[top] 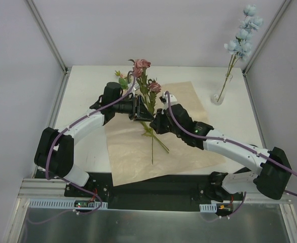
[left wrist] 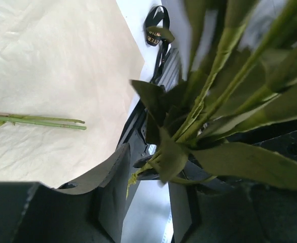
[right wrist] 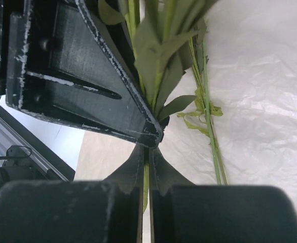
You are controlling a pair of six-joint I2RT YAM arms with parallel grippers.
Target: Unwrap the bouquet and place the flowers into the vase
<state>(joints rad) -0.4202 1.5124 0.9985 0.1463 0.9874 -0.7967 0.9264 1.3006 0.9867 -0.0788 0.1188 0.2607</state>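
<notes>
judging from how things lie, the task is past its midpoint. the unwrapping looks finished: the tan kraft paper sheet (top: 189, 147) lies spread flat on the white table (top: 87, 86), and the black ribbon with gold lettering (left wrist: 156, 30) lies off the sheet's edge, tied around nothing. one spray of pale blue blossoms (top: 244, 35) already stands in the small clear glass vase (top: 218, 96), at the far right of the table, well apart from both arms.

the rest of the flowers are not yet in. the dusty-pink roses (top: 141, 66) on leafy green stems are held up over the middle of the sheet, where the two grippers meet. the right gripper (top: 157, 121) has its fingers together, pinched on a stem of that bunch, as its wrist view shows. the left gripper (top: 140, 110) has the stems and leaves between its fingers, but whether they actually clamp i cannot tell. thin green stem ends (top: 152, 147) trail over the paper below the grippers; whether they belong to the held bunch or lie loose is unclear.

what is left, as i read it: carrying the roses across to the vase and seating their stems in its narrow neck.
</notes>
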